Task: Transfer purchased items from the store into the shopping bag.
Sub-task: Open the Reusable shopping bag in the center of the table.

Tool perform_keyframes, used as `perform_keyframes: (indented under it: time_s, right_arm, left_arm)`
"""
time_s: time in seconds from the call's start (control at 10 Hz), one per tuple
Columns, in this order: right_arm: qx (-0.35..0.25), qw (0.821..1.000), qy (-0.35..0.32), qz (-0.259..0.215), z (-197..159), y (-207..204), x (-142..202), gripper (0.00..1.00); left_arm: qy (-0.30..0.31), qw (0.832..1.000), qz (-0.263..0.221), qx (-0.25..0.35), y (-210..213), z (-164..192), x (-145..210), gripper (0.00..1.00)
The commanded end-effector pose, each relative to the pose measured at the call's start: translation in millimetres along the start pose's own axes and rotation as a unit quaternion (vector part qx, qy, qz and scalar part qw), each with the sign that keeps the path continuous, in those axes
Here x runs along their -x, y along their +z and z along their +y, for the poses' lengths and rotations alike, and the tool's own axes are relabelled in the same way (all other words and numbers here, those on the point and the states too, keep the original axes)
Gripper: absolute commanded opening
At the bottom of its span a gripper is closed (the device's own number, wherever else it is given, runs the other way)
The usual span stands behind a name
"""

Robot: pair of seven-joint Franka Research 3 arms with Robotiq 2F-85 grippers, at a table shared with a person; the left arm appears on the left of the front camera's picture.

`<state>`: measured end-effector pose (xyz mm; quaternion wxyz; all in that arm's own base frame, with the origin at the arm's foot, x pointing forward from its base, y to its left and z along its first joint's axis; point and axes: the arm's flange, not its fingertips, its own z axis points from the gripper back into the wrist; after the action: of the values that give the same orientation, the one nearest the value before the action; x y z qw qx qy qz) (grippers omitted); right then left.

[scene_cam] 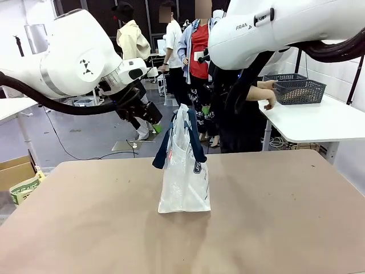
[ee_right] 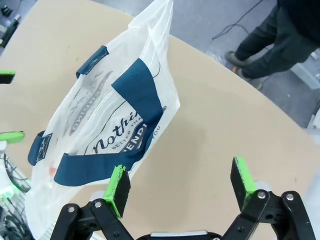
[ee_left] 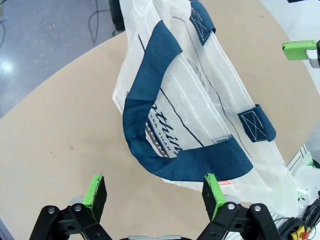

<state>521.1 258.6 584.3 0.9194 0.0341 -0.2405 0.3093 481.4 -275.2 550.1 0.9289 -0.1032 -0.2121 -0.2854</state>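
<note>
The shopping bag point(scene_cam: 183, 171), clear plastic with navy strap handles, stands upright in the middle of the tan table point(scene_cam: 274, 217). My left gripper point(scene_cam: 153, 123) hovers just left of the bag's top; in its wrist view it point(ee_left: 154, 182) is open above a navy handle point(ee_left: 150, 90), holding nothing. My right gripper point(ee_right: 180, 170) is open too, hanging over the bag point(ee_right: 100, 115) from the other side with nothing between its fingers. The purchased items are out of view. A person's hand point(scene_cam: 267, 98) reaches toward a dark mesh basket point(scene_cam: 299, 90).
The basket sits on a white side table point(scene_cam: 319, 123) at the far right. A cardboard box and a paper bag point(scene_cam: 23, 185) lie off the table's left edge. People stand beyond the far edge. Bare tabletop surrounds the bag.
</note>
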Motion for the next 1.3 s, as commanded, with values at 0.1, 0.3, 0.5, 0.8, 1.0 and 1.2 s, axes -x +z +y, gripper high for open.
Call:
perform_keyframes:
  time_s: [0.1, 0.3, 0.5, 0.8, 1.0, 1.2]
  right_arm:
    - [0.0, 1.0, 0.0, 0.0, 0.0, 0.0, 0.0, 1.0]
    - [-0.01, 1.0, -0.013, 0.021, 17.5, -1.0, -17.9, 1.0]
    - [-0.007, 0.999, -0.033, 0.03, 33.2, -12.4, -28.8, 1.0]
    - [-0.002, 0.997, -0.066, 0.039, 42.2, -19.8, -39.4, 1.0]
    - [0.011, 0.995, -0.095, 0.037, 43.5, -32.9, -43.5, 1.0]
    - [0.002, 0.991, -0.126, 0.04, 41.3, -41.3, -50.2, 1.0]
  left_arm:
    - [0.023, 0.999, -0.014, 0.035, 2.5, -4.3, 1.6, 1.0]
    - [0.062, 0.996, -0.031, 0.053, 18.0, -14.8, -8.0, 1.0]
    - [0.083, 0.994, -0.033, 0.063, 16.2, -18.9, -19.7, 1.0]
    - [0.09, 0.993, -0.024, 0.079, -0.4, -22.2, -28.9, 1.0]
    - [0.115, 0.991, -0.023, 0.062, -10.1, -22.8, -29.5, 1.0]
    - [0.141, 0.988, -0.026, 0.057, -15.5, -24.6, -31.4, 1.0]
